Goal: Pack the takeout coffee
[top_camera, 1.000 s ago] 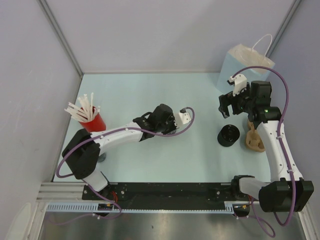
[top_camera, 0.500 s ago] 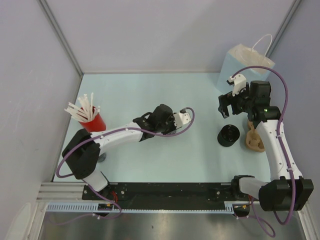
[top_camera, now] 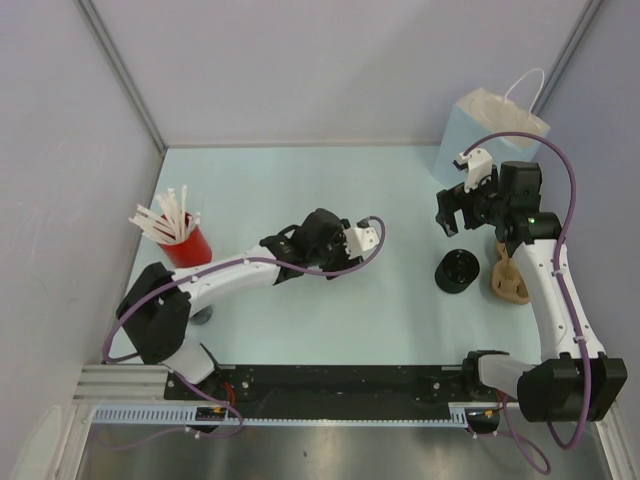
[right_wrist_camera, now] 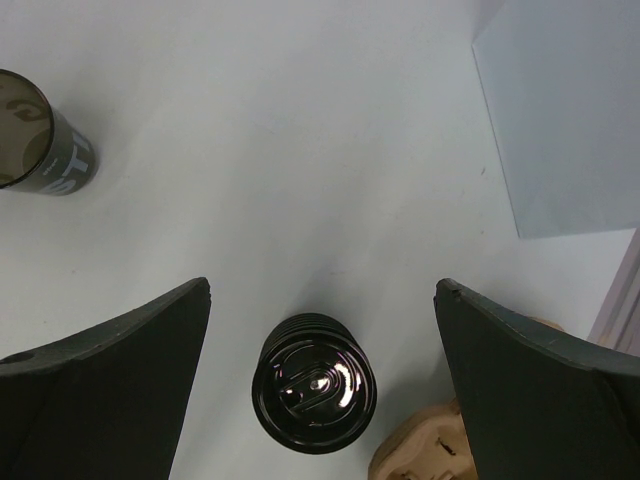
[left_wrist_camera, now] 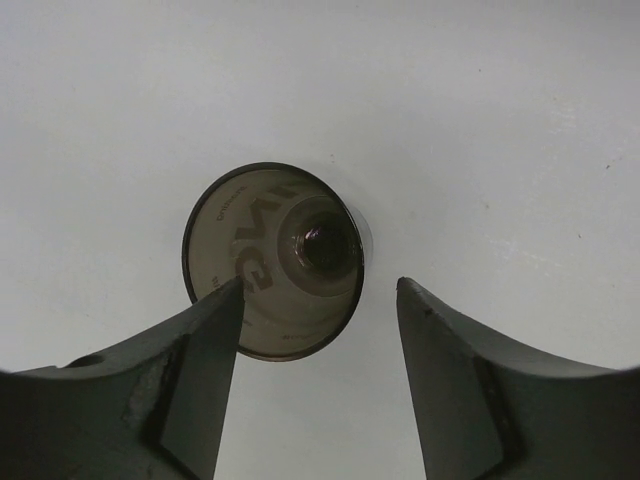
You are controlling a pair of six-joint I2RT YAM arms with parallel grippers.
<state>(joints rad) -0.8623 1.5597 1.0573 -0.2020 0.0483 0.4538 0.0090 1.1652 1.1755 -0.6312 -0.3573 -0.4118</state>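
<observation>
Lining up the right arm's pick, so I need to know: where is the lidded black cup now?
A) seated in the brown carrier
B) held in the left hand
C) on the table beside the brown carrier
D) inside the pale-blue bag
C: the lidded black cup stands on the table beside the brown carrier, below the open right hand, which is not gripping it.

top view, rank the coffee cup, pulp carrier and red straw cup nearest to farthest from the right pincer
From the right pincer:
1. takeout coffee, just below it, toward the arm bases.
2. pulp carrier, beside the coffee, further right.
3. red straw cup, far across on the left side.
</observation>
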